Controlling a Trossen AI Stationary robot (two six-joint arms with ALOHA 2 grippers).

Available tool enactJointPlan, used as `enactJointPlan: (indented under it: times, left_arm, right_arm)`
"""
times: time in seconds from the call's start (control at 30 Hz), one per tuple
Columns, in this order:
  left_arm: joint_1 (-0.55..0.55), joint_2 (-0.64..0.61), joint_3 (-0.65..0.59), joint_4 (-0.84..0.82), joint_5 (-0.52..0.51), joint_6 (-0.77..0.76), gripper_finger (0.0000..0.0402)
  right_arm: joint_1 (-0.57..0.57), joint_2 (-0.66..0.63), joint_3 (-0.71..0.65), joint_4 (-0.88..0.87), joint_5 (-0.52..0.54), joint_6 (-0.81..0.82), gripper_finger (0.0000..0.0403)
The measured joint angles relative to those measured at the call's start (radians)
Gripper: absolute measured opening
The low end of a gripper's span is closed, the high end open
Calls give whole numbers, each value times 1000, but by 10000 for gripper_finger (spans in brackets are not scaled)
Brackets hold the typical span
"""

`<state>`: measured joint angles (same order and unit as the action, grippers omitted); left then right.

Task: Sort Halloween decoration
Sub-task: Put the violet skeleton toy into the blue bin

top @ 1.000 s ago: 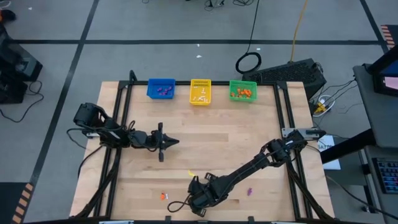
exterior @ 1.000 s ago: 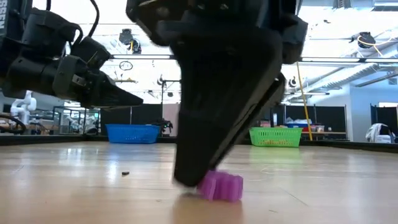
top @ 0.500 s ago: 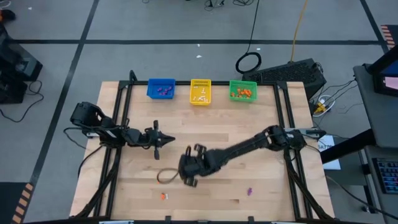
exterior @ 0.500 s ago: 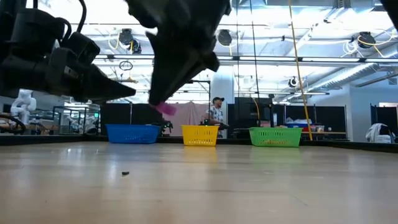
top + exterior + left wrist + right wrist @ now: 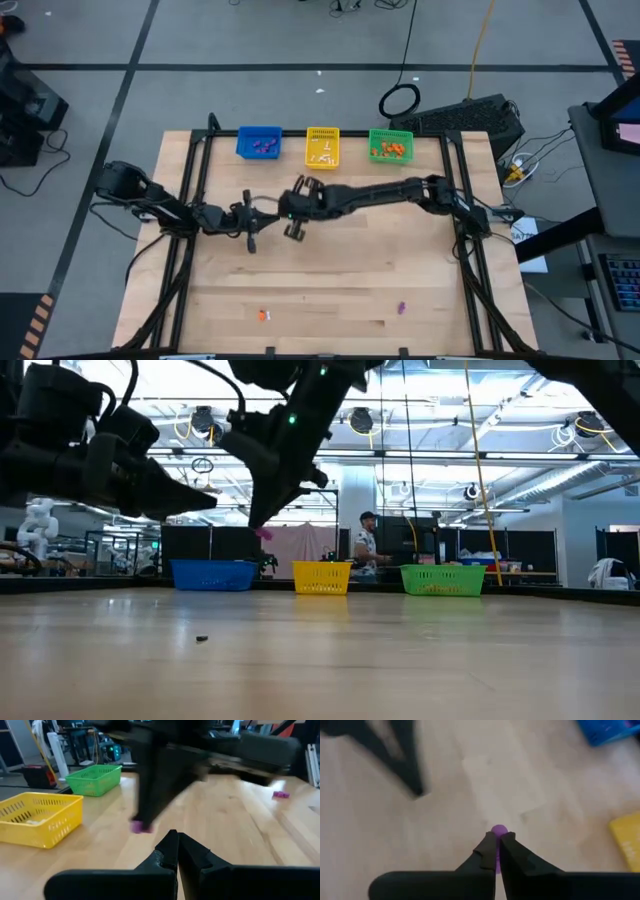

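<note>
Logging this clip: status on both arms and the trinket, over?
Right end effector shut on purple trinket, mid-table, above the surface. Left end effector shut, empty, close beside it. Blue basket ahead, path clear.

Bright overhead lighting throughout; both wrist views smeared by motion blur.

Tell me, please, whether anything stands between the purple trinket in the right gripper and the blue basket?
Nothing visible: the right gripper holds the purple trinket above bare table, and the left gripper sits off that line to the blue basket.
</note>
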<state>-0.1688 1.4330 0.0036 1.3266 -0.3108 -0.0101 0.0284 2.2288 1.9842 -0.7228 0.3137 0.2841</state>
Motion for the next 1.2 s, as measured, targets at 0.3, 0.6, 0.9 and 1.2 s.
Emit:
enactJointPlan:
  times: [0.3,0.6,0.9,1.2]
  left_arm:
    - [0,-200,0,-259,-36,-1,11]
    - [-5,-357,0,-406,-40,18,11]
    - [-11,-477,1,-556,-39,17,11]
    - [-24,-588,1,-615,-40,17,11]
  right_arm:
    - [-149,-11,1,191,-4,-129,1]
    - [-276,14,2,486,-35,-177,1]
    - [-355,54,1,581,-156,-165,1]
    - [-296,47,1,485,-165,-204,3]
